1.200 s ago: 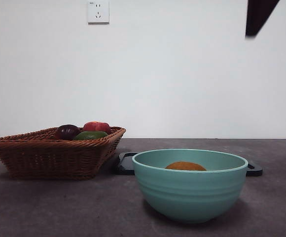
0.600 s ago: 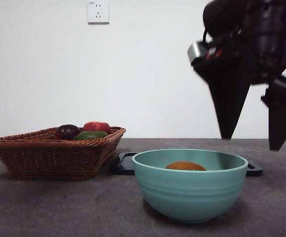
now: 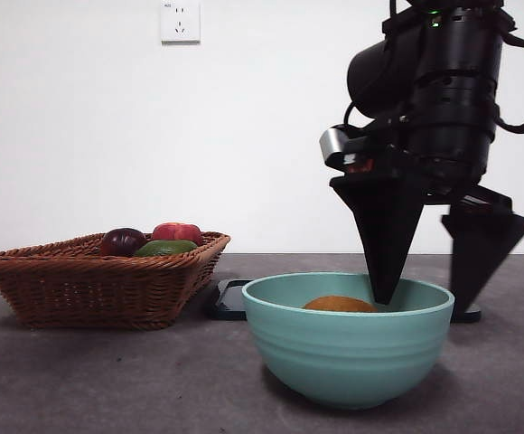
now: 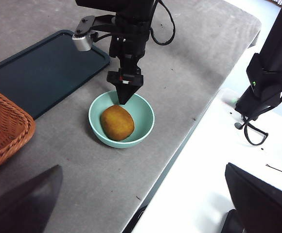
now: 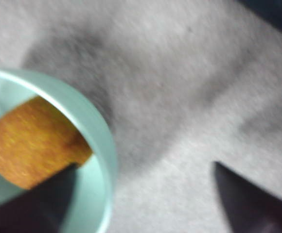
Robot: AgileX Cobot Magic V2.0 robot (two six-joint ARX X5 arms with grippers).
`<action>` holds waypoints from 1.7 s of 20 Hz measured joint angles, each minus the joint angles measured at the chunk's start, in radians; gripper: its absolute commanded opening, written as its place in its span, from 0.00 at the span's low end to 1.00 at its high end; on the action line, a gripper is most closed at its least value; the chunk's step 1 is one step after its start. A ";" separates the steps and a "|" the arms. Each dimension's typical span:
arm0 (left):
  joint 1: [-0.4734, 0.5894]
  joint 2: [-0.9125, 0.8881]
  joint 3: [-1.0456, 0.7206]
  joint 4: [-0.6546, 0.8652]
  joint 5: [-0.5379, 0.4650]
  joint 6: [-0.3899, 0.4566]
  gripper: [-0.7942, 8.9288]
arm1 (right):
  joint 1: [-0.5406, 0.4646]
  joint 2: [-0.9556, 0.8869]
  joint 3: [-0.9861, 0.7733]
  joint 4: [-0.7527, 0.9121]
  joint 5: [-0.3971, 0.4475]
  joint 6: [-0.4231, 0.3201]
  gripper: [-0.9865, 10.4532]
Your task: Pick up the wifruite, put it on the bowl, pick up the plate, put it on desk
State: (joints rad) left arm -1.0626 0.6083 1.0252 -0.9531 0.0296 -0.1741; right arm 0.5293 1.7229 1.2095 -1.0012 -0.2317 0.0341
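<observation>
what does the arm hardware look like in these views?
Right gripper: two matte black wedge jaws tapering to points, under a glossy black cylindrical wrist with a small green LED on top. A silver-grey camera module with a red patch beneath it sits on its side, and black cables loop around the wrist. Left gripper: only two dark jaws show.

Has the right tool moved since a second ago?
Yes. The right tool has come down from the top corner of the front view; it now straddles the rim of the bowl, one tip inside beside the wifruite.
</observation>
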 measured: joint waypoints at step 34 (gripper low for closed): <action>0.000 0.000 0.000 0.000 0.000 0.000 0.63 | -0.111 0.283 0.659 -0.248 0.031 -0.032 0.09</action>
State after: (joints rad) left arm -1.0626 0.6083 1.0252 -0.9531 0.0296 -0.1741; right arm 0.4179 2.0056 1.8687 -1.2488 -0.2012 0.0025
